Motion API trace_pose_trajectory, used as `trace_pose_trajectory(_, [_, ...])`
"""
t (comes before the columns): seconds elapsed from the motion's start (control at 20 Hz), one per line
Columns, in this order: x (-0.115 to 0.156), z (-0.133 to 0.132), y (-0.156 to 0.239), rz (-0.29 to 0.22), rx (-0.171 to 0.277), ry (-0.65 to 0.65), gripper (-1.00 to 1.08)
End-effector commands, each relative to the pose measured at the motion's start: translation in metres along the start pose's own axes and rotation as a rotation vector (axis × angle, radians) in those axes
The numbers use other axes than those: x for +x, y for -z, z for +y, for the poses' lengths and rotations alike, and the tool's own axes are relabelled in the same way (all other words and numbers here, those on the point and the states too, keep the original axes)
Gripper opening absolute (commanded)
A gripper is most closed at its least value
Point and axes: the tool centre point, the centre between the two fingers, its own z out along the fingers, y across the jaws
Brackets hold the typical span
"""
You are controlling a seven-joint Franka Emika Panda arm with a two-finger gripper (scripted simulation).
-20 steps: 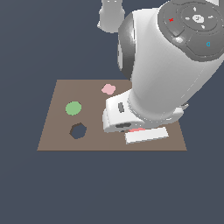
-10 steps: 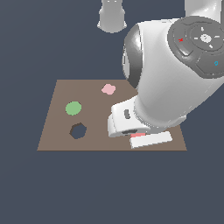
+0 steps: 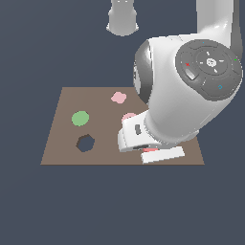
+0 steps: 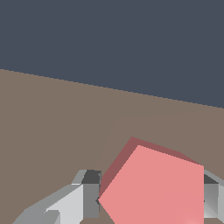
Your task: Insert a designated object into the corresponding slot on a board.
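Observation:
The red pentagon piece [image 4: 153, 188] sits between my gripper's [image 4: 151, 194] two grey fingers [image 4: 91, 192], which touch its two sides just over the brown board [image 4: 52, 118]. In the exterior view my arm covers the board's right half; only a sliver of the red piece [image 3: 150, 150] shows under my gripper [image 3: 152, 153] near the board's [image 3: 62, 143] front edge. The pentagon slot is hidden in both views.
On the board are a green round piece [image 3: 80, 117], a dark many-sided hole [image 3: 85, 143], a pale pink flower piece [image 3: 118, 97] and part of a pink ring [image 3: 128, 116] at the edge of my arm. Dark floor surrounds the board.
My hand has shifted slightly toward the board's front edge with the red piece under it, and the big joint above it has dropped lower in the exterior view.

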Motion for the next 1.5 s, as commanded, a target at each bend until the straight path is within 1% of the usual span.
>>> trace_pose_trajectory(0.0, [0.001, 0.000, -0.001, 0.002, 0.000, 0.000, -1.00])
trace_pose_trajectory(0.55, [0.001, -0.001, 0.000, 0.002, 0.000, 0.002, -1.00])
trace_pose_trajectory(0.8, [-0.003, -0.005, 0.000, 0.002, 0.000, 0.036, -1.00])
trace_pose_trajectory(1.1, [-0.013, -0.019, 0.002, 0.002, 0.000, 0.141, -1.00])
trace_pose_trajectory(1.45, [-0.039, -0.042, 0.004, 0.002, 0.000, 0.351, -1.00])
